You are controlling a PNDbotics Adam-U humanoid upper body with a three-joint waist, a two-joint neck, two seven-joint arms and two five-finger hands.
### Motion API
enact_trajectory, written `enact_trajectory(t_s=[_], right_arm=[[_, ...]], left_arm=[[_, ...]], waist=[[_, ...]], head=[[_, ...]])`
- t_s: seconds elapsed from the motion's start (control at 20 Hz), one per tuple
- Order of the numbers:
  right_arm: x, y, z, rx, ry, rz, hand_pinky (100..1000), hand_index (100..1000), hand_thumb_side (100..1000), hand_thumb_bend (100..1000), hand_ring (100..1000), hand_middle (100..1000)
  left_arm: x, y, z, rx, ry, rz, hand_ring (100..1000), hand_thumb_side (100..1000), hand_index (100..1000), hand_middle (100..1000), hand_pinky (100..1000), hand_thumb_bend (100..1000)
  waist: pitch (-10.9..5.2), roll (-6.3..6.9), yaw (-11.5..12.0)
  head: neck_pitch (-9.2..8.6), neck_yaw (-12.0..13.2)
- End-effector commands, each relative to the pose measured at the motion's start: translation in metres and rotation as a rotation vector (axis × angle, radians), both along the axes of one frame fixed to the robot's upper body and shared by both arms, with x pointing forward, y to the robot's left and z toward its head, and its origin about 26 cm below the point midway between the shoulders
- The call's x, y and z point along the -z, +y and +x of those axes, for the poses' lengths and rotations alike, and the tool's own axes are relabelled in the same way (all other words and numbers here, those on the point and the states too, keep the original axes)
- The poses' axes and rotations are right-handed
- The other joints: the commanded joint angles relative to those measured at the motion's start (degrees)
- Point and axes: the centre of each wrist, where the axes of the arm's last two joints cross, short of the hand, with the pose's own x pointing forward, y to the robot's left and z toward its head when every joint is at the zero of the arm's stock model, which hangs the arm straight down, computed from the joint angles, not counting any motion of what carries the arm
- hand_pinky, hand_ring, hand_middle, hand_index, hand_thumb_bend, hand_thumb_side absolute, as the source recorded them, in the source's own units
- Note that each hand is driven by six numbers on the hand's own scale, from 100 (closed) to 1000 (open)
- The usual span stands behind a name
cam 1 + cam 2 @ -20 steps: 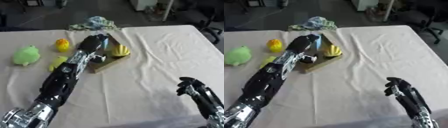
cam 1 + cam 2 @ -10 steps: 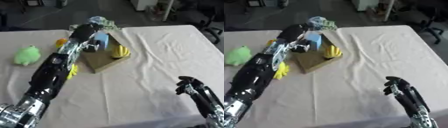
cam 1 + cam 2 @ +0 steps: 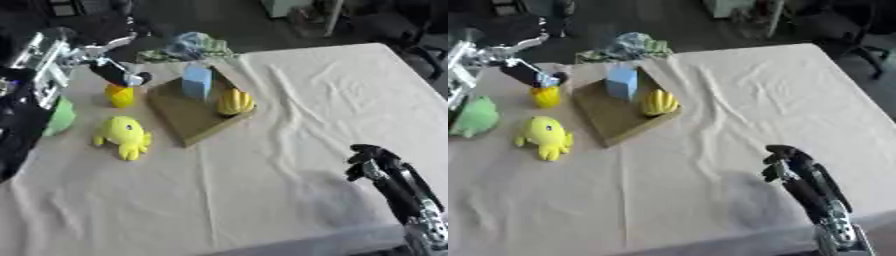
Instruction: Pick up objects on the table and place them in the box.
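Note:
A flat brown box (image 3: 188, 117) lies on the white cloth, left of centre. Inside it stand a light blue block (image 3: 197, 81) and a yellow banana-shaped toy (image 3: 234, 101). Left of the box are a small yellow-orange toy (image 3: 121, 96), a yellow octopus-like toy (image 3: 123, 137) and a green toy (image 3: 475, 116). My left hand (image 3: 115, 73) hangs just above the yellow-orange toy with its dark fingers stretched out, holding nothing. My right hand (image 3: 374, 159) rests at the lower right, relaxed and empty.
A crumpled blue-green bundle (image 3: 192, 46) lies at the table's far edge behind the box. The cloth (image 3: 332, 100) is wrinkled to the right of the box. Dark floor and chairs lie beyond the far edge.
My left arm has swung from over the box to the left and back. The blue block now stands uncovered in the box. My right hand has stayed put.

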Motion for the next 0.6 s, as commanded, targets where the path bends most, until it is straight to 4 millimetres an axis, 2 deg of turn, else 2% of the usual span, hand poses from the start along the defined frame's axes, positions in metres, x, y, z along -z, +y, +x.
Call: enact_trajectory(t_s=[0.05,0.3,0.6], right_arm=[[-0.008,-0.007,0.002,0.009,-0.022,-0.026,511,753,548,100,532,556],[-0.007,-0.007,0.002,0.01,-0.022,-0.022,511,753,551,100,532,556],[-0.007,-0.006,0.001,0.01,-0.019,-0.019,511,754,551,100,532,556]], left_arm=[[-0.005,0.015,0.0,-0.021,0.093,0.112,798,326,917,837,817,392],[0.02,0.022,0.006,-0.037,0.182,0.181,795,336,907,831,814,406],[0.051,0.024,0.009,-0.038,0.251,0.239,804,410,914,842,817,403]], waist=[[-0.29,0.61,-0.1],[-0.2,0.47,-0.2],[-0.16,0.27,-0.2]], head=[[-0.2,-0.3],[-0.2,-0.4],[-0.2,-0.5]])
